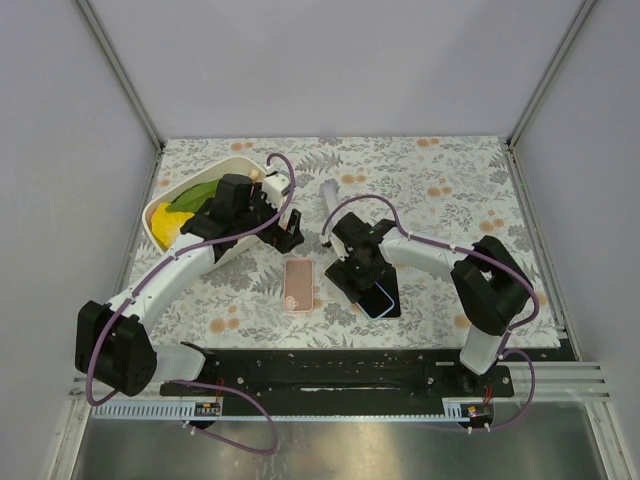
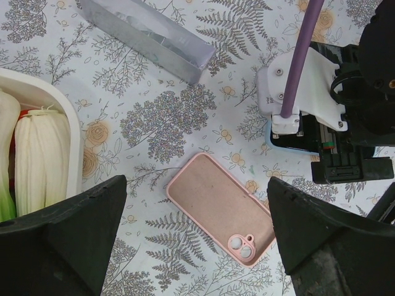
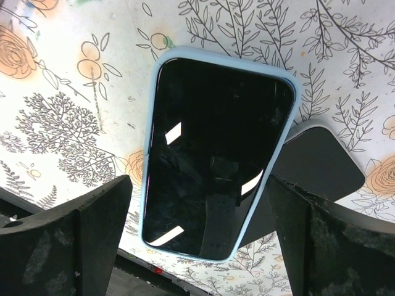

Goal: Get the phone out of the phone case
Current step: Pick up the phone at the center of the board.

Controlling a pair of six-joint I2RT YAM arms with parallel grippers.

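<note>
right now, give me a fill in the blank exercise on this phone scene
1. The black-screened phone lies screen up in a protective case coloured light ____.
2. The left tool and the right tool both stand ____, holding nothing.
3. In the top view, the pink rectangular phone case lies to the ____ of that phone.

Missing words: blue; open; left

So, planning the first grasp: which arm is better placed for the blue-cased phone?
Right. The right gripper hangs open directly over the blue-cased phone; the left gripper, also open, hovers over the pink case instead.
</note>
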